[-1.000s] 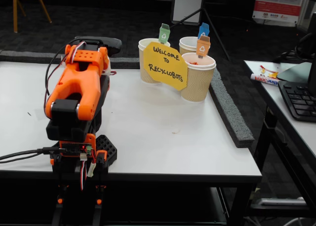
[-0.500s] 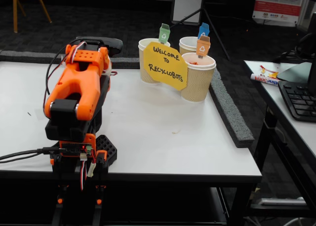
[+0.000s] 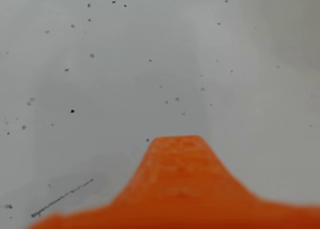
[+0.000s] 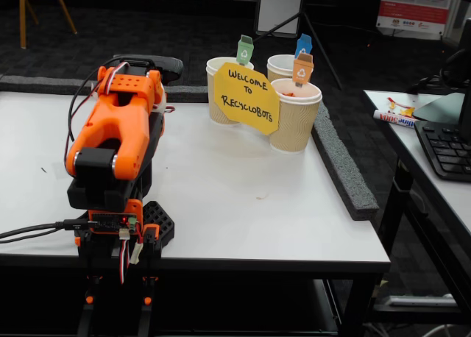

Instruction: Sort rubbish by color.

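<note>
Only an orange scrap [image 4: 288, 94] shows inside the front cup [image 4: 294, 116]; its axis is unreadable, and the pincer [image 3: 176, 144] opening cannot be judged

Yellow sign [image 4: 246, 98]: hand-lettered "WELCOME TO RECYCLOBOTS", fixed across the front of the paper cups [image 4: 294, 116], well beyond the folded arm and to its right in the fixed view.
Green tag [image 4: 244, 49]: white recycling mark, standing above the left cup.
Blue tag [image 4: 302, 45]: recycling mark, above the rear cup.
Orange tag [image 4: 302, 69]: white recycling mark, above the front right cup.
White marker pen: printed lettering, only partly readable, on the side desk far right.
Poster [image 4: 413, 6]: print at the room's back, unreadable.
Table [image 3: 150, 64]: a dark streak left of the tool in the wrist view, not print.
</note>
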